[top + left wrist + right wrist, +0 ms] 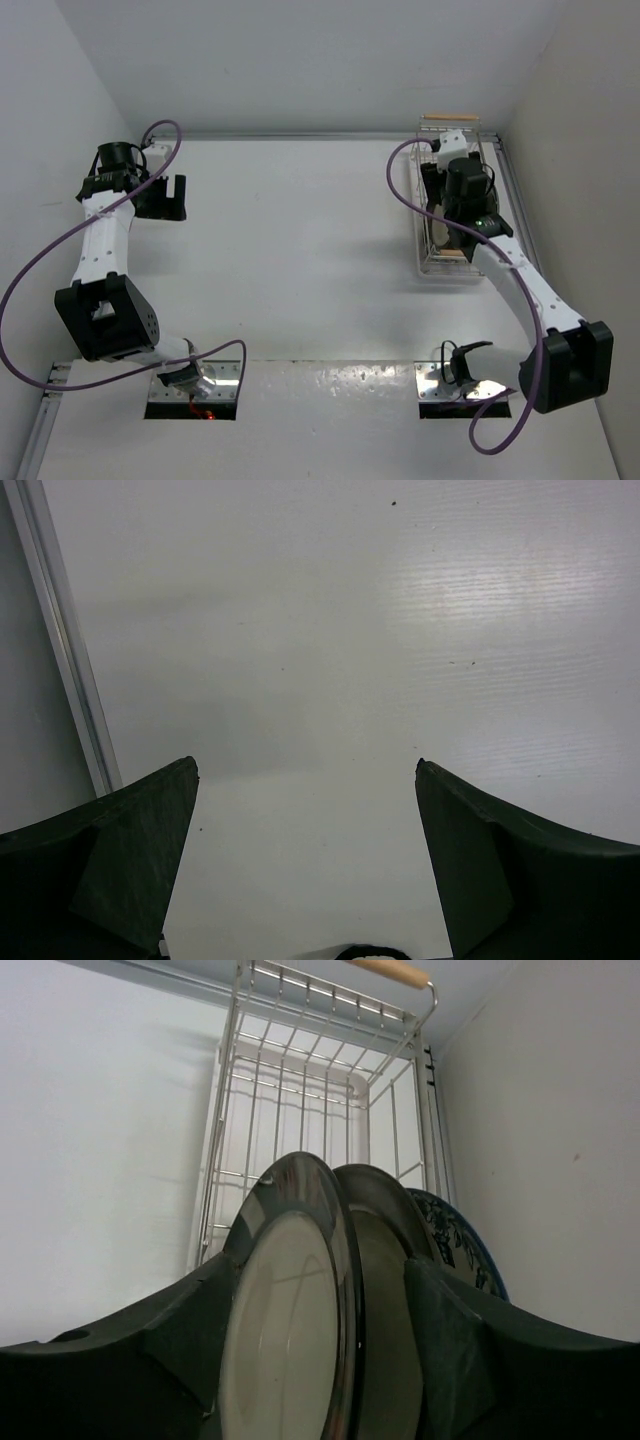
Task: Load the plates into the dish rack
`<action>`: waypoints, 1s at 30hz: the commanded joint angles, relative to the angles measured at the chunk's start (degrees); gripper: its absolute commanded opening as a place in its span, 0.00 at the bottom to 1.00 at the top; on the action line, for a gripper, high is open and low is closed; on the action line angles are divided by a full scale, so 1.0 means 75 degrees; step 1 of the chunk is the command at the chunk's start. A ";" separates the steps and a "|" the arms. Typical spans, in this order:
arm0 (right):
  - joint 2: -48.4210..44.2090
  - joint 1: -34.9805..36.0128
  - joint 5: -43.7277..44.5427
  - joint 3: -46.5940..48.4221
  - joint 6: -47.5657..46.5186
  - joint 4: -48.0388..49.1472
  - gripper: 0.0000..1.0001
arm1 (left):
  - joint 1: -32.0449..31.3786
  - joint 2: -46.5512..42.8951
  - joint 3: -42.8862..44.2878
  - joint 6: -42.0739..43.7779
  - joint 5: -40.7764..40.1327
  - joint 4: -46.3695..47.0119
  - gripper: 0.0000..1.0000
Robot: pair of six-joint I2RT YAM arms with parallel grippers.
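— Top external puts the dish rack (497, 170) in the far right corner, close beside the wall (585, 150). The table (300, 250) runs wide to its left.
— What does my right wrist add?
— Three plates on edge inside: cream-centred plate (285, 1330), dark plate (385, 1290), blue floral plate (458, 1242). My right gripper (318, 1265) is spread wide, straddling the first two; I can't tell whether it touches them. My left gripper (305, 765) gapes over the table, holding nothing.

I see bare table (300, 230) lying open between the arms. My right gripper (315, 1280) straddles upright plates (285, 1350) at the dish rack's (300, 1090) near end. The far half stands free, with the side wall (550, 1140) close on its right.
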 commanded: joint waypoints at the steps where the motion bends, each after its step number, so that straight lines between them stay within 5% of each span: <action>1: -0.0356 -0.0016 -0.0247 0.0600 0.0008 0.0147 0.69 | -0.0021 -0.0090 0.0074 0.0078 -0.0013 0.0017 0.94; 6: -0.0731 -0.0004 -0.0668 0.1538 0.0358 -0.0556 0.81 | -0.0021 -0.0089 0.0074 0.0078 -0.0013 0.0017 0.94; 10: -0.1467 -0.0097 -0.1266 0.1716 0.0956 -0.1435 1.00 | -0.0021 -0.0089 0.0074 0.0078 -0.0013 0.0017 0.94; 18: -0.4022 -0.0391 -0.1771 -0.0844 0.3272 -0.3648 1.00 | -0.0092 -0.0229 -0.0558 0.0078 0.0149 0.0158 0.94; 25: -0.6961 -0.0402 -0.1841 -0.3366 0.5501 -0.4307 1.00 | -0.0524 -0.0382 -0.0957 0.0312 0.0514 0.0158 0.94; 30: -0.8509 -0.0391 -0.1585 -0.4061 0.6252 -0.4879 1.00 | -0.0596 -0.0791 -0.1379 0.0546 0.0690 0.0158 0.98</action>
